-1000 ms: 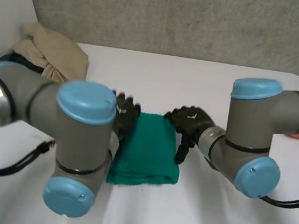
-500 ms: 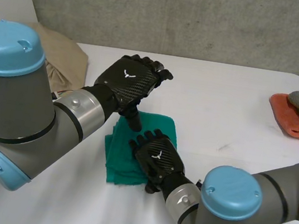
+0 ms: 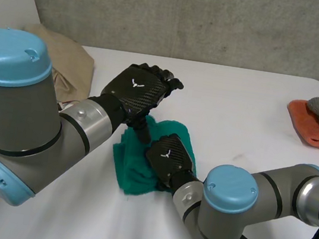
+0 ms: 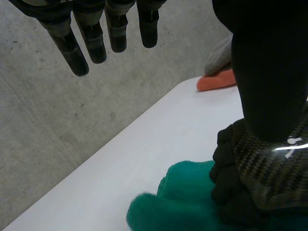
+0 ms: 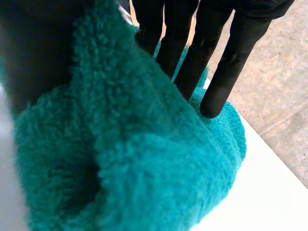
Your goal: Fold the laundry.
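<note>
Slippage is the main hazard. Right hand (image 3: 168,160) rests on the green towel (image 3: 136,173), its straight fingers (image 5: 228,62) pressed into the pile and a thick ridge of cloth gathered between them and the thumb. The hold reads as a pinch on a bunched fold, not on a clean edge. The towel lies on the white desk (image 3: 239,107), crumpled on its side nearest the robot. If this hand lifts or drags, the layers are likely to shear apart and the fold to open.

Left hand (image 3: 143,90) hovers above the towel's far edge, fingers straight and spread, holding nothing. Its thumb points down at the cloth; contact cannot be told. A descent here may strike the right hand.

Beige cloth (image 3: 66,60) lies well left of the towel and orange cloth (image 3: 310,133) well right of it. Neither should interfere.
</note>
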### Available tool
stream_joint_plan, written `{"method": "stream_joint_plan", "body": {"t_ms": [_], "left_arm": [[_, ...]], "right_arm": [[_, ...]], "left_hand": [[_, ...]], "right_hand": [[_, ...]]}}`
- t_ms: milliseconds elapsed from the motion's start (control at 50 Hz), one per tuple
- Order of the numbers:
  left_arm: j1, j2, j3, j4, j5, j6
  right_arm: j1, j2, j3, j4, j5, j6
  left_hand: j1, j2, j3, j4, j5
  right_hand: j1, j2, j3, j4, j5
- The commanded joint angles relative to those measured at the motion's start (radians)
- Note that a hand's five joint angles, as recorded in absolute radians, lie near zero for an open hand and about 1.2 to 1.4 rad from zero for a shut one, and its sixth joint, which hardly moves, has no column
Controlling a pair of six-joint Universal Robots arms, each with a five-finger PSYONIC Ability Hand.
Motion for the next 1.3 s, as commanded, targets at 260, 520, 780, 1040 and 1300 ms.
{"method": "stream_joint_plan", "body": {"t_ms": [260,520,780,1040,1300], "left_arm": [[0.000,0.009,0.000,0.000,-0.003,0.000],[0.000,0.007,-0.016,0.001,-0.002,-0.002],[0.003,0.007,-0.015,0.003,0.001,0.000],[0.005,0.006,-0.015,0.004,0.003,0.000],[0.006,0.006,-0.016,0.003,0.003,0.000]], "right_arm": [[-0.033,-0.047,-0.043,0.085,-0.001,0.015],[-0.038,-0.031,-0.037,0.098,-0.004,0.010],[-0.045,-0.047,-0.008,0.124,-0.010,0.005],[-0.045,0.015,-0.076,0.111,-0.016,-0.004],[-0.048,0.061,-0.155,0.111,-0.018,-0.002]], "left_hand": [[0.056,0.049,0.043,0.050,0.042],[0.056,0.049,0.043,0.050,0.042],[0.065,0.057,0.052,0.059,0.051],[0.068,0.060,0.055,0.062,0.054],[0.071,0.063,0.058,0.065,0.057]], "right_hand": [[-0.415,-0.499,-0.491,-0.500,0.077],[-0.574,-0.657,-0.649,-0.658,-0.081],[-0.674,-0.757,-0.749,-0.758,-0.181],[-0.474,-0.557,-0.550,-0.559,0.018],[-0.406,-0.490,-0.482,-0.491,0.086]]}}
